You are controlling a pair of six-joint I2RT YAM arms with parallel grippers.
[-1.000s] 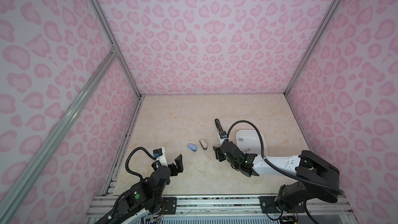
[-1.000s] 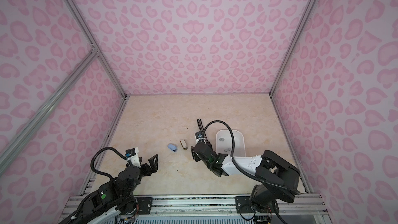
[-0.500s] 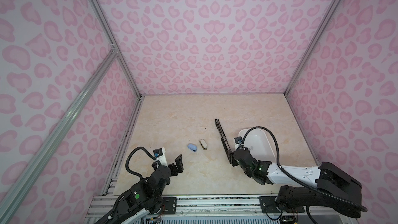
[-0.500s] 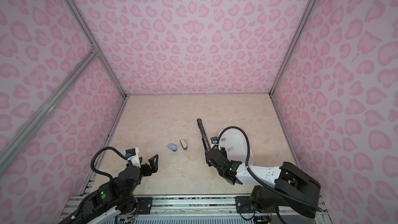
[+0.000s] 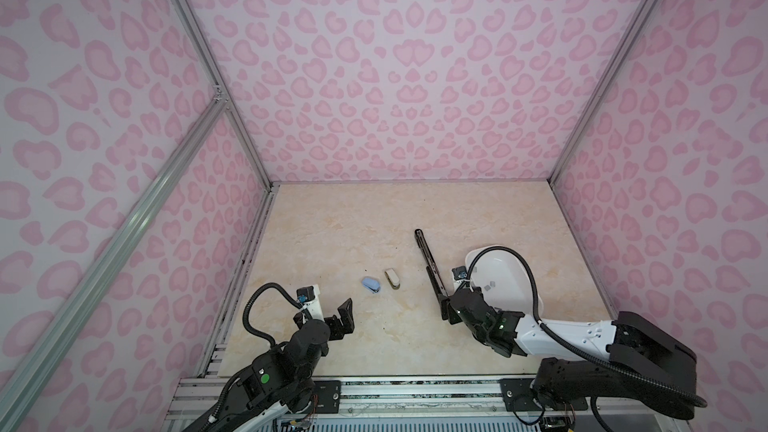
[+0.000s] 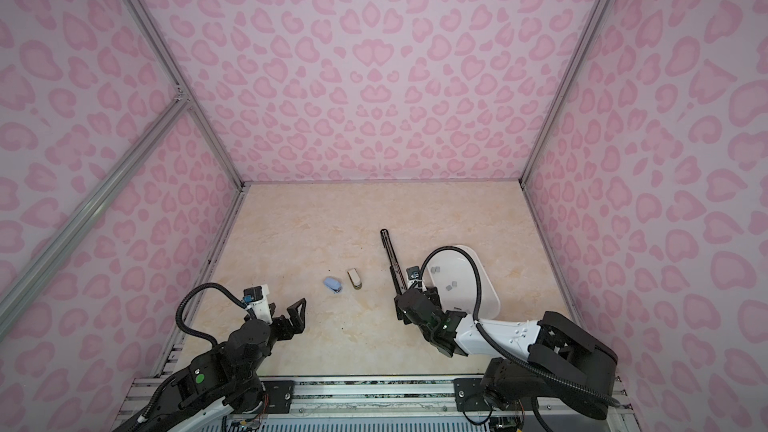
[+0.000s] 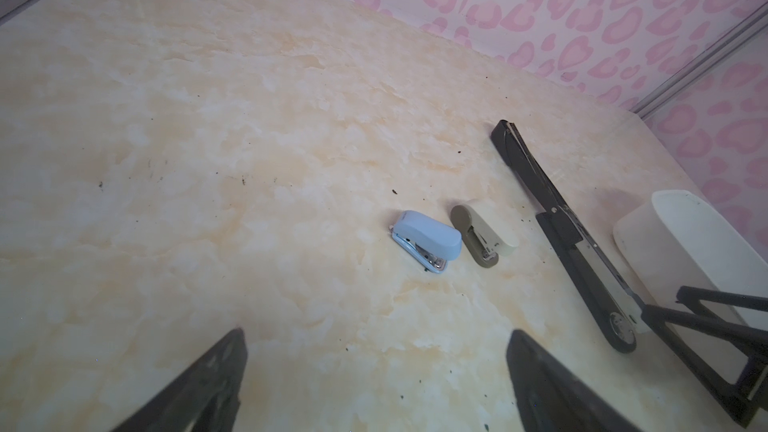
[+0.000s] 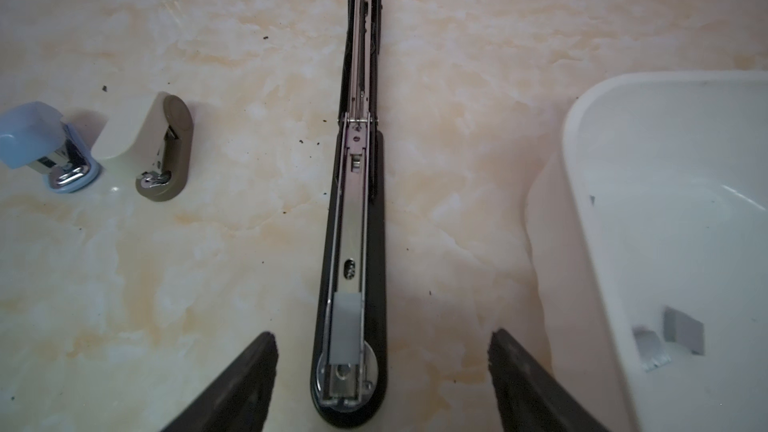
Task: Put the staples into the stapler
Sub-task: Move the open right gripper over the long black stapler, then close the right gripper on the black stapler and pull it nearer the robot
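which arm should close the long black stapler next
Right, probably: the right hand, open, sits at the near end of the long black stapler, whose channel holds a grey staple strip. The left hand, also open, is far off.

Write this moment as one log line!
long stapler: open, staple strip inside | right gripper: open over its end | left gripper: open, empty

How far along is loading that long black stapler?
Done: a grey staple strip lies in the channel of the opened long black stapler. In hand: nothing; the right tool hangs open over it, the left tool open too. Left: closing the stapler; spare strips lie in the white tray.
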